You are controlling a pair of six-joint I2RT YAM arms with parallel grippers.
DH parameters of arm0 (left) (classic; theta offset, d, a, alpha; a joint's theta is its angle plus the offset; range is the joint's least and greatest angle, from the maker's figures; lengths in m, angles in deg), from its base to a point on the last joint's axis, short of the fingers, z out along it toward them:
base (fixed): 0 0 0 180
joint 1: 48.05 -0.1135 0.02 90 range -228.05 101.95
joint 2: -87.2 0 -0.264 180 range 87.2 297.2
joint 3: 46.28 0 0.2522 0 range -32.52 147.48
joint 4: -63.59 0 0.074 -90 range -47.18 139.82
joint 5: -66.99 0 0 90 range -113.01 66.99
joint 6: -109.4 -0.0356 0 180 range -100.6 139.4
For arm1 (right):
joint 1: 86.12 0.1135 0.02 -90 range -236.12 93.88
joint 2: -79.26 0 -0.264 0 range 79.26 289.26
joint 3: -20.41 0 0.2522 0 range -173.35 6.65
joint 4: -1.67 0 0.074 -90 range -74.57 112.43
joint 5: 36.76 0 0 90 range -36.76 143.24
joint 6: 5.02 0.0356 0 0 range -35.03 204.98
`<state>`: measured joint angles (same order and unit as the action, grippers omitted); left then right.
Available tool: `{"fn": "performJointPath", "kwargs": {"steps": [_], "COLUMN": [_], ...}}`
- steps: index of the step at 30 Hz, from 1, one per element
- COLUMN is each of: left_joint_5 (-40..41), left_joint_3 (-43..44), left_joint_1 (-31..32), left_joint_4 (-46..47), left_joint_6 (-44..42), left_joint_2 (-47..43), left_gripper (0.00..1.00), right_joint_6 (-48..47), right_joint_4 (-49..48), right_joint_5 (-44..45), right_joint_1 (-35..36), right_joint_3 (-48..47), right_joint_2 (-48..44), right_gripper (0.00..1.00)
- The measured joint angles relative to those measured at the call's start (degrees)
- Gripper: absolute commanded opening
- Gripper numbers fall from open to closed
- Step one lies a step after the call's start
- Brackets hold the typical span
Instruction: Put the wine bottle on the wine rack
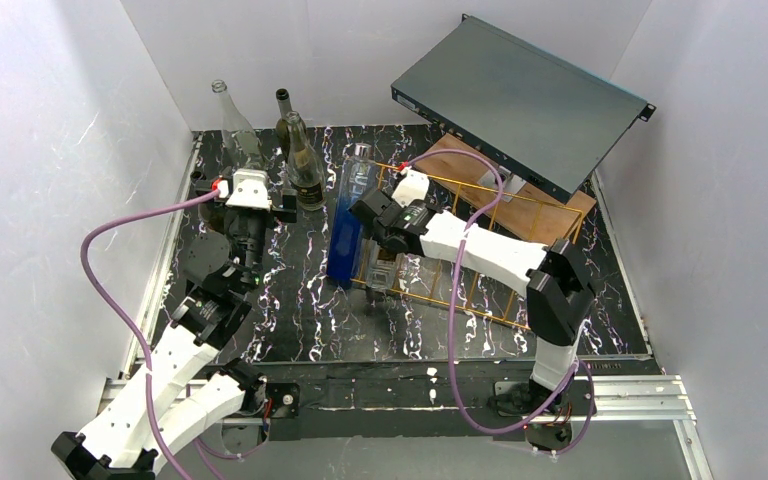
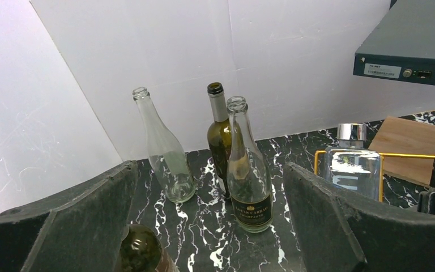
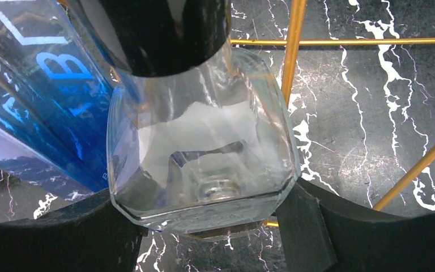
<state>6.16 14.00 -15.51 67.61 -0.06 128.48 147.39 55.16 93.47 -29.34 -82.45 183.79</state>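
Note:
My right gripper is shut on a clear square glass bottle with a black upper part, one finger pressed on each side. The bottle lies in a slot of the orange-gold wire wine rack, whose wires run beside it. A blue bottle lies in the leftmost slot, touching the clear one. My left gripper is open and empty, beside a dark green bottle.
Three bottles stand at the back left: a clear one, a dark olive one and a labelled champagne bottle. A brown wooden board lies under the rack's far end. A grey equipment box leans against the back right wall.

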Motion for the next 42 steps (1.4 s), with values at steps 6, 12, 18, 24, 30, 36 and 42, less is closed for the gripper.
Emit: {"fn": "performJointPath", "kwargs": {"steps": [6, 12, 18, 24, 30, 36, 42], "left_joint_5": [-0.02, -0.02, -0.02, -0.04, -0.07, -0.24, -0.24], "left_joint_3": [0.00, 0.00, 0.00, -0.02, -0.02, -0.04, -0.04], "left_joint_1": [-0.33, -0.55, -0.57, -0.72, -0.87, -0.92, -0.92], "left_joint_4": [0.02, 0.02, 0.02, 0.02, 0.02, 0.02, 0.00], "left_joint_6": [0.15, 0.22, 0.26, 0.48, 0.61, 0.61, 0.61], "left_joint_2": [0.31, 0.31, 0.61, 0.74, 0.74, 0.74, 0.74], "left_gripper": [0.99, 0.99, 0.99, 0.99, 0.99, 0.99, 0.99], "right_joint_6": [-0.42, -1.66, -2.58, -2.51, -2.49, -2.60, -2.69], "right_joint_4": [0.85, 2.12, 5.33, 6.54, 7.02, 7.87, 7.87], "right_joint_5": [-2.91, -4.87, -6.47, -7.19, -7.13, -6.62, -6.43], "right_joint_1": [-1.68, -2.01, -2.01, -2.12, -2.36, -2.49, -2.49], "right_joint_3": [-1.33, -3.58, -6.82, -7.98, -8.68, -9.73, -9.73], "right_joint_2": [0.76, 2.10, 4.00, 4.70, 5.40, 6.32, 6.36], "right_gripper": [0.01, 0.01, 0.01, 0.06, 0.31, 0.46, 0.59]}}
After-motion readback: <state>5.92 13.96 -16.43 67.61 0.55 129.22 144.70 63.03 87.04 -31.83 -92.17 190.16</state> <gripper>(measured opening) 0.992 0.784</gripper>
